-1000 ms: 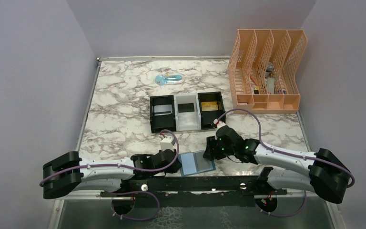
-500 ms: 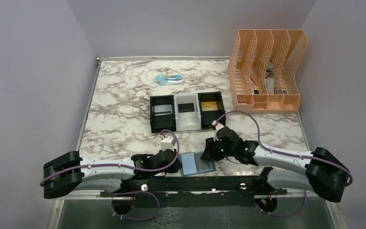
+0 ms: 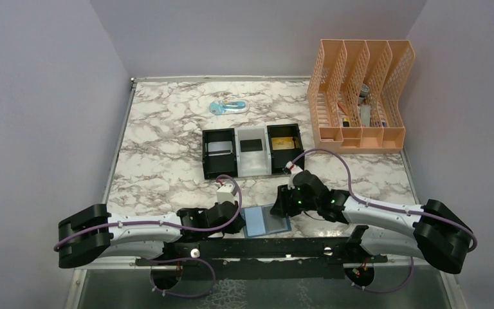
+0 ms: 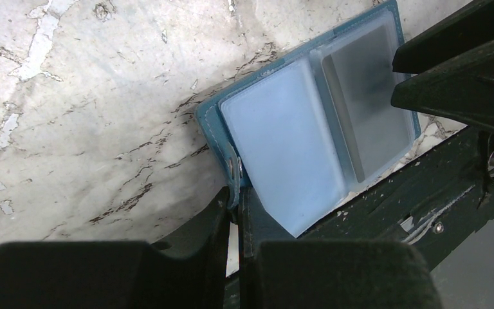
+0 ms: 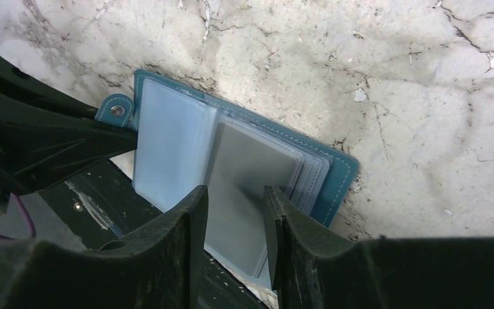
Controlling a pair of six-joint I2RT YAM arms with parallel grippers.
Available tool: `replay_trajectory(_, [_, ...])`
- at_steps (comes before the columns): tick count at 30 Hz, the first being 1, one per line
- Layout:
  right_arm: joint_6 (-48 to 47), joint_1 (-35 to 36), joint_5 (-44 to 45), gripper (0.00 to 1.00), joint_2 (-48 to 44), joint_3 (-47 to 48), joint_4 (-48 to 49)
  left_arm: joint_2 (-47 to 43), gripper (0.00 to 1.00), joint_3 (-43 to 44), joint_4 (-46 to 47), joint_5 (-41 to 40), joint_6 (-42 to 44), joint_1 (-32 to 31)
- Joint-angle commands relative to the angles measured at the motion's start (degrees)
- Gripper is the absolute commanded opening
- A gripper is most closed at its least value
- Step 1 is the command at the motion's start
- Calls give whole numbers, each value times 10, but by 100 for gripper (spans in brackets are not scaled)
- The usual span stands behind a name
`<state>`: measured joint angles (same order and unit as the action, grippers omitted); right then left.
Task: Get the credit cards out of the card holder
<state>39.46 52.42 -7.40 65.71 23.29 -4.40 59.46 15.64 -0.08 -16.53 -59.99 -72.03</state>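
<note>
Left gripper [image 4: 235, 212] pinched tight on the card holder [image 4: 283, 141] edge. Right gripper [image 5: 236, 193] half open, grey pocket [image 5: 244, 170] between its jaws.

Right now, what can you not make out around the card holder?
- Right wrist view: the right gripper hides the near edge of the card holder; whether it touches the sleeves cannot be told.
- Left wrist view: the frosted sleeves blur what they hold.
- Top view: items in the peach rack are too small.
</note>
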Motion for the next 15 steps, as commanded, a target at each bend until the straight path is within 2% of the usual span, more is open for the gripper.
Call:
replay_trajectory(1, [13, 2, -24, 37, -16, -12, 15, -9, 10, -2, -9, -4, -5, -4])
replay_trajectory(4, [17, 2, -26, 37, -16, -12, 18, -12, 10, -3, -8, -4, -6, -5])
replay_trajectory(10, [23, 2, 19, 40, -26, 3, -39, -19, 10, -8, -11, -7, -11, -5])
replay_trajectory(15, [30, 2, 24, 42, -43, -11, -36, -20, 10, -7, -12, -10, -12, -5])
